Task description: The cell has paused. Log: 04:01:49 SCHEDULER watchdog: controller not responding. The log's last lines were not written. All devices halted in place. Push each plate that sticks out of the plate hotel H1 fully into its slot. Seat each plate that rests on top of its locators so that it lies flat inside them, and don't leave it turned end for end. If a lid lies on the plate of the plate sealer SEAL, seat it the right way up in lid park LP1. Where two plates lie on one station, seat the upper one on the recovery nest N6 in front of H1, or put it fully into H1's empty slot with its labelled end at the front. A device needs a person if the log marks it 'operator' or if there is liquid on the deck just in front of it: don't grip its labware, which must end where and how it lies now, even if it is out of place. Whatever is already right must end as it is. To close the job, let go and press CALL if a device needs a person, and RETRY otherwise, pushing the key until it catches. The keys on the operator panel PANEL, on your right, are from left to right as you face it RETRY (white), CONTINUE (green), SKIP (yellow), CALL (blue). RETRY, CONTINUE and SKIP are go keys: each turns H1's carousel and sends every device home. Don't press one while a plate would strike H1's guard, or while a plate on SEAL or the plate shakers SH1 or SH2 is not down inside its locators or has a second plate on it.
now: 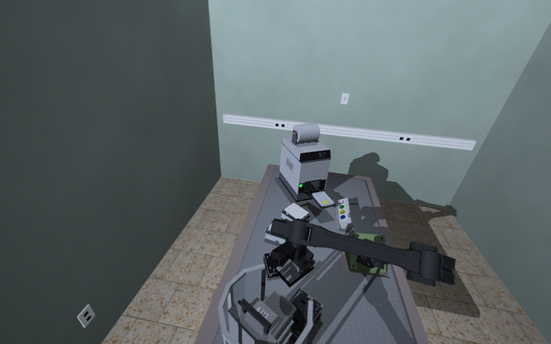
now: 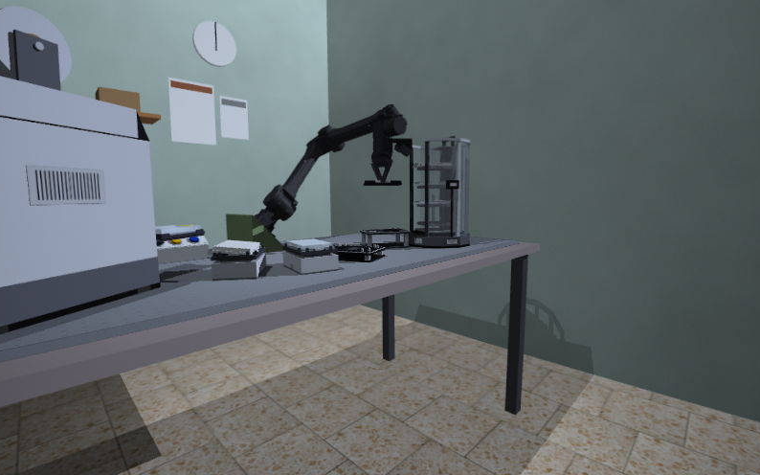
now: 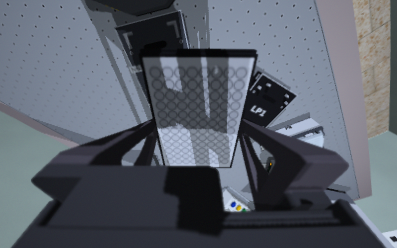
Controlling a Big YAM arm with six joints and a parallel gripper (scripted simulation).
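The arm reaches out from its green base [image 1: 366, 256] and carries the pincer [image 2: 382, 174] high above the tabletop [image 2: 312, 282], just beside the plate hotel H1 [image 2: 441, 189]. The pincer points straight down and grips a flat plate [image 3: 198, 107] by its two long edges; its fingers stand wide on the plate's width. In the side view the plate [image 2: 382, 183] hangs level, well above the deck, at about the height of the hotel's upper shelves.

From the wrist camera the plate shows a grid of round wells, with shadow across its far half. Below it, on the deck, lies a black nest with white corner marks [image 3: 153, 37], and to the right a black pad lettered LP1 [image 3: 268, 102]. Which station lies directly beneath the plate cannot be told.

- Plate hotel H1: a clear cylindrical tower with stacked shelves at the far end of the tabletop; a low black frame [image 2: 384, 237] stands just in front of it.
- Two pale shaker blocks [image 2: 235, 260] and [image 2: 310, 255] stand side by side, each with a light plate on top.
- Sealer [image 1: 304, 164]: a grey box with a roll on its top; a tray with a yellow mark [image 1: 323, 199] sticks out of its mouth.
- Operator panel [image 1: 343, 213]: a row of coloured keys, just beside the sealer tray.
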